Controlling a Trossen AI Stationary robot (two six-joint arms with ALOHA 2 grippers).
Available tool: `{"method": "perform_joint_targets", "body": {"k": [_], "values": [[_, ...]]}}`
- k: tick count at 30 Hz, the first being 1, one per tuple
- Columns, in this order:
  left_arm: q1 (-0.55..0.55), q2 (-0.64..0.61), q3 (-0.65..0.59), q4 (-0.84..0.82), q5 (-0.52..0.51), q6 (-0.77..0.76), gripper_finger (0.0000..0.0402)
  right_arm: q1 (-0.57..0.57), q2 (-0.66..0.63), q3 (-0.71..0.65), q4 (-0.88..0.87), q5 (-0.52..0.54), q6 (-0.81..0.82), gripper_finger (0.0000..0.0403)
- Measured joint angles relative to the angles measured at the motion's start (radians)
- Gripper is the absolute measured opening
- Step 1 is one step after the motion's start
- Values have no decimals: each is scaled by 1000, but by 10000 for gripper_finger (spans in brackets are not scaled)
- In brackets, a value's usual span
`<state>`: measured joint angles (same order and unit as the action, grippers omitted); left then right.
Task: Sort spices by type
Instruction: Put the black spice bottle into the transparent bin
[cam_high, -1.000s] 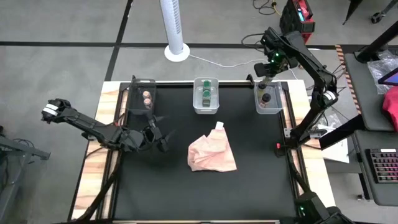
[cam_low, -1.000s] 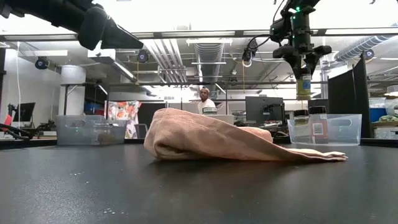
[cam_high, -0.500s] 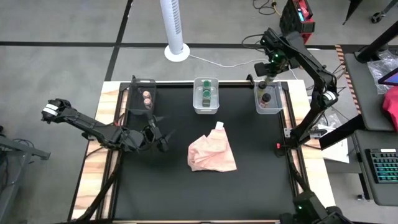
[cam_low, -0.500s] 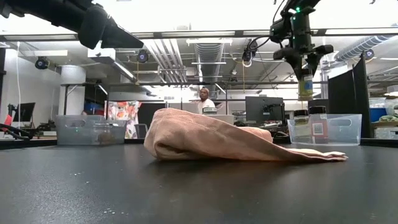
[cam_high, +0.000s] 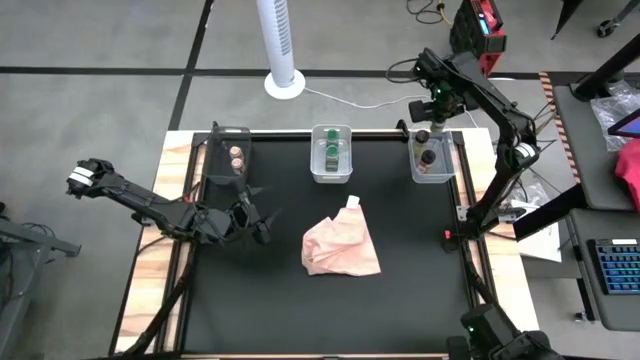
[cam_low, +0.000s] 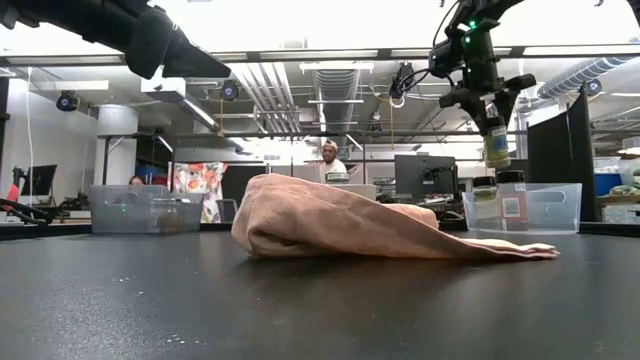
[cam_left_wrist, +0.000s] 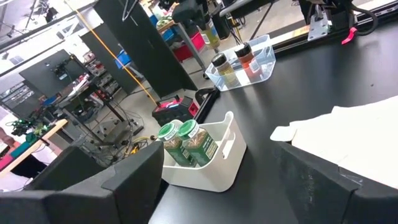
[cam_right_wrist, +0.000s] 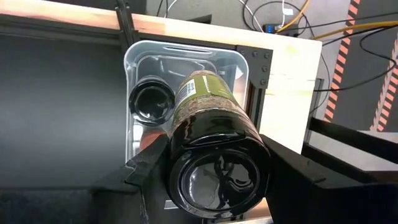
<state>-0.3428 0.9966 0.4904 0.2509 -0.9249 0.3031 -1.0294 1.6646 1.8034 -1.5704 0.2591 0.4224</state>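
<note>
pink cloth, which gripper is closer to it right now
Left. The left gripper sits just beside the pink cloth; the right gripper is up over the far right bin, holding a black-lidded jar.

Dark jointed arms, black cables

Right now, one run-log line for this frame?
right gripper: holds black-lid spice jar above right bin | left gripper: idle, open, table's left

Black table top (cam_high: 400, 300), frame centre. Directly on it: two clear bins and a white one between them along upper edge (cam_high: 230, 152) (cam_high: 331, 153) (cam_high: 433, 157); pink cloth (cam_high: 342, 246) at centre.
</note>
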Motion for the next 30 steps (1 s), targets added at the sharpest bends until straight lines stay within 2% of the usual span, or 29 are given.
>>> {"method": "perform_joint_targets", "body": {"k": [11,19,30], "values": [[0,0,-1,-6,0,-6,284,2,0,-9,0,5,-3,197],[0,0,-1,-6,0,-9,284,17,1,-41,6,61,9,197],[0,0,-1,-6,0,-22,284,20,2,-108,96,82,2,197]]}}
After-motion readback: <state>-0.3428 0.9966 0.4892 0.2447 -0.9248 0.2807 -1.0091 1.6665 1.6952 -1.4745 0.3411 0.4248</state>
